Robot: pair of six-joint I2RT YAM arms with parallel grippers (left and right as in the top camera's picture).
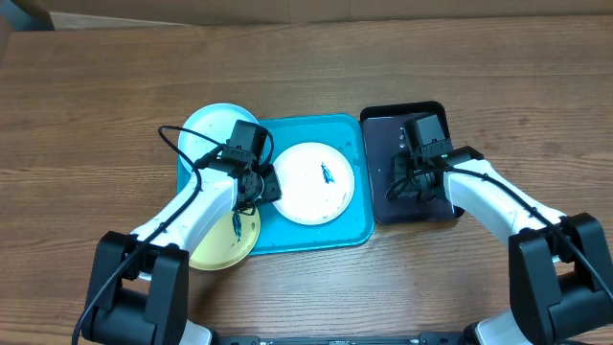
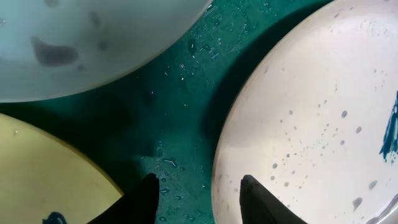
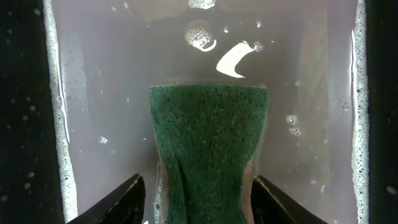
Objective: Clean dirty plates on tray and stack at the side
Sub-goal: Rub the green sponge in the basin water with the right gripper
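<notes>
The turquoise tray [image 1: 326,235] lies at the table's middle, and its wet floor [image 2: 180,93] shows in the left wrist view. The white plate [image 1: 311,187] lies on it with a dark blue smear and specks [image 2: 311,112]. The pale blue plate [image 1: 211,129] [image 2: 93,37] overlaps the tray's far left corner. The yellow plate [image 1: 225,249] [image 2: 43,168] overlaps its near left corner. My left gripper [image 1: 261,184] [image 2: 199,190] is open and straddles the white plate's left rim. My right gripper [image 1: 407,182] [image 3: 198,186] is open around a green sponge [image 3: 208,137].
A black tray [image 1: 383,129] right of the turquoise tray holds soapy water, the sponge lies in it, and its dark walls [image 3: 25,124] rise on both sides of my right gripper. Bare wooden table surrounds both trays.
</notes>
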